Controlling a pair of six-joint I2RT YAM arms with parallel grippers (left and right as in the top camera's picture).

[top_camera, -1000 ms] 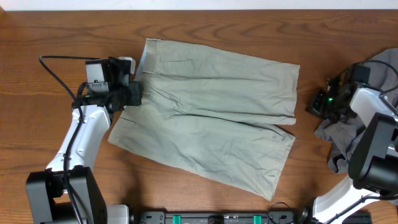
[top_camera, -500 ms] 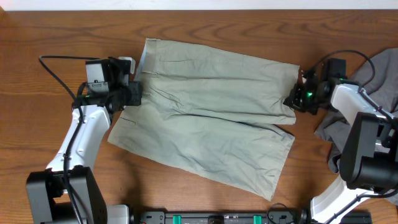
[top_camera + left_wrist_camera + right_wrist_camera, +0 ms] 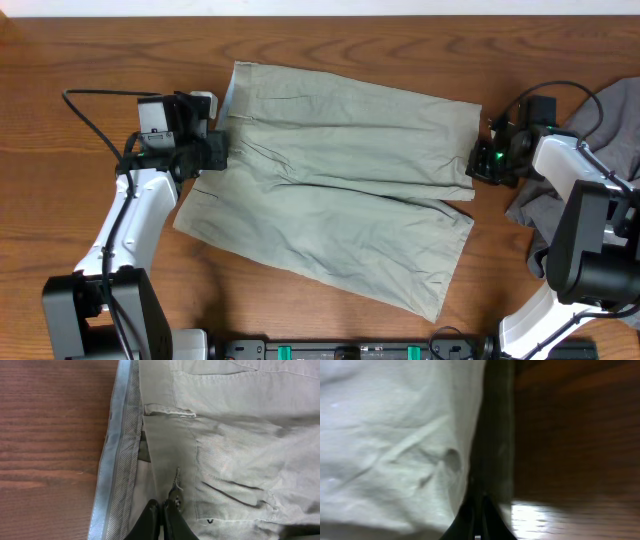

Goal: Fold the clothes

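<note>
- Overhead: your left gripper is clenched on the khaki shorts at the waistband; your right gripper is pinched shut at a leg hem.
- The shorts are spread out, the waistband held up off the table by your left gripper, no fold made; the grey garment waits at right.
- Blur in the right wrist view hides whether hem cloth is caught.

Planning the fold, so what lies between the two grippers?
The khaki shorts span the stretch from left gripper to right gripper, seen in the overhead view.
</note>
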